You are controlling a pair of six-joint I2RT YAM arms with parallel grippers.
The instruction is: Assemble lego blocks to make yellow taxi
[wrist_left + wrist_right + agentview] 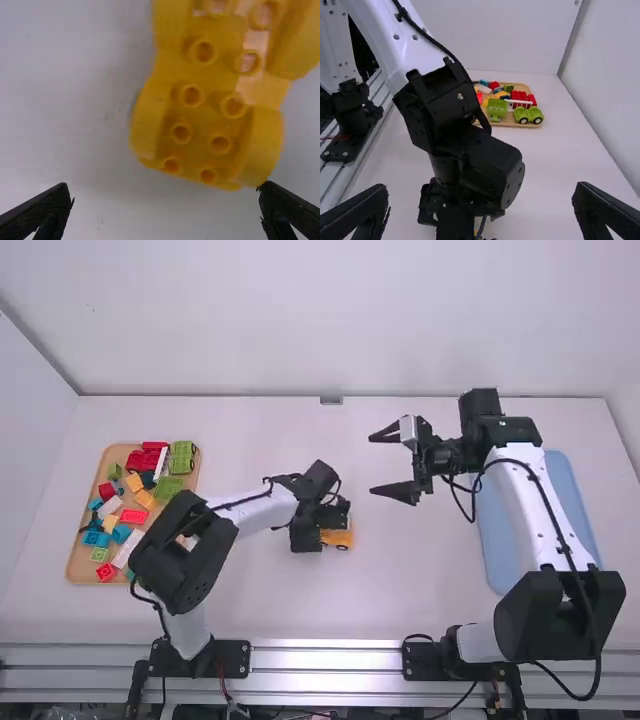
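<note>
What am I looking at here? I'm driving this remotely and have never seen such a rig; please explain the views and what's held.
Two robot arms, left and right, stand at a white table. The high view looks down from above and behind them; each wrist view comes from a camera on that arm, its own fingers at the bottom edge.

On the table, a wooden tray of coloured blocks lies at the left and a blue tray at the right. Between them, by the left fingers, sits a yellow piece with round studs.

Both the left fingers and the right fingers are spread wide, so neither arm appears to hold anything.
</note>
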